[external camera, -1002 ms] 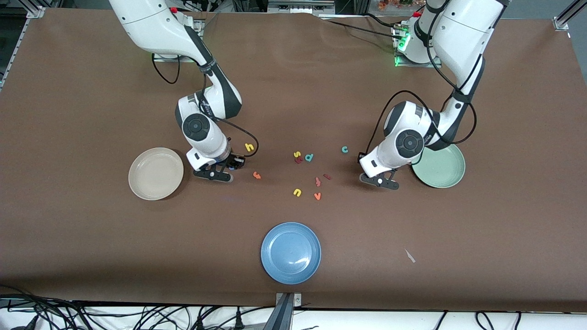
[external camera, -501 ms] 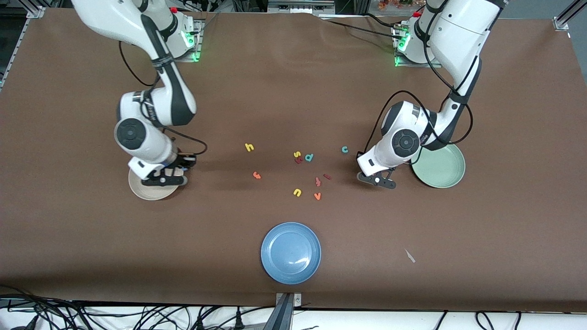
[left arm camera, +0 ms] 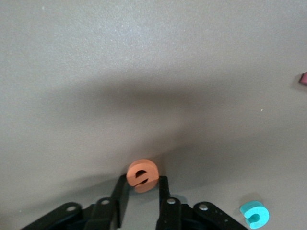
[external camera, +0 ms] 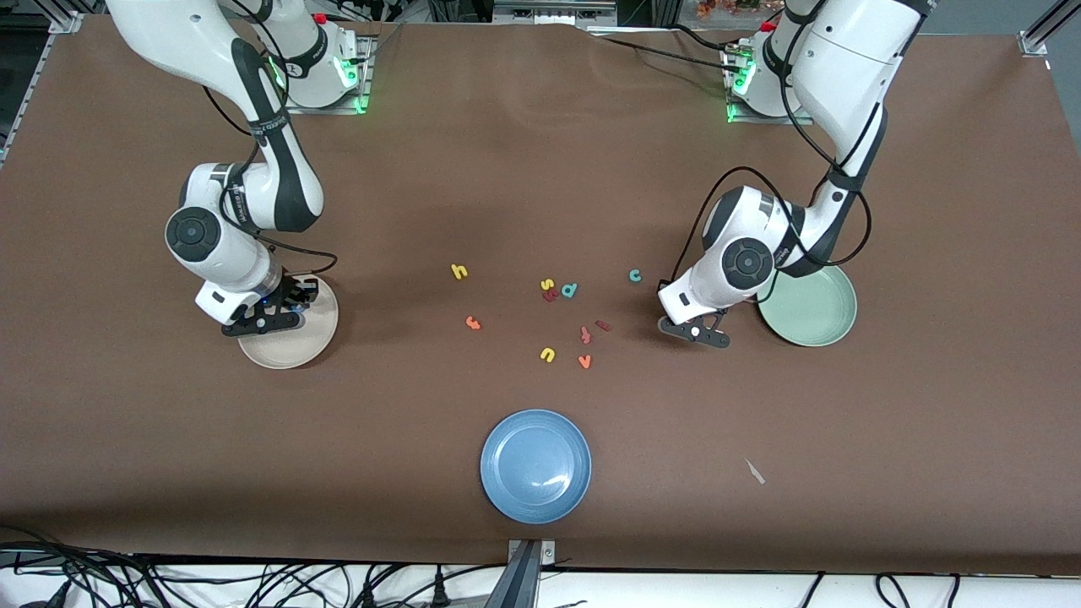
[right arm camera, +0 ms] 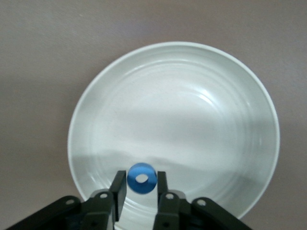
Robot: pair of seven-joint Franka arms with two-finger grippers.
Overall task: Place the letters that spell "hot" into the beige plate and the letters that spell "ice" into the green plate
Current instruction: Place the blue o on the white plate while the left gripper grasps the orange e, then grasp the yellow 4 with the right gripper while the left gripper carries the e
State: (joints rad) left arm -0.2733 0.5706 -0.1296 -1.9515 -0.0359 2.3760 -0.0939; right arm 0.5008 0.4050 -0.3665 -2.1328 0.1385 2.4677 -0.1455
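Observation:
My right gripper [external camera: 268, 316] [right arm camera: 141, 178] hangs over the beige plate [external camera: 317, 333] [right arm camera: 192, 96]. The blue o [right arm camera: 133, 183] sits between its fingertips, which are open a sliver off it. My left gripper [external camera: 694, 330] [left arm camera: 142, 184] is down at the table beside the green plate [external camera: 811, 312], shut on the orange e [left arm camera: 141, 173]. The teal c [external camera: 634, 275] [left arm camera: 254, 213] lies close by. The yellow h [external camera: 459, 271], orange t [external camera: 473, 323] and dark red i [external camera: 602, 325] lie mid-table.
Other letters are scattered mid-table: yellow s [external camera: 547, 285], teal d [external camera: 569, 290], yellow u [external camera: 547, 355], orange v [external camera: 584, 361]. A blue plate [external camera: 535, 466] sits nearest the front camera. A small pale scrap [external camera: 754, 471] lies toward the left arm's end.
The right arm swung from mid-table to over the beige plate with the blue o, and its fingers have eased apart. The left gripper's fingers closed in on the orange e.

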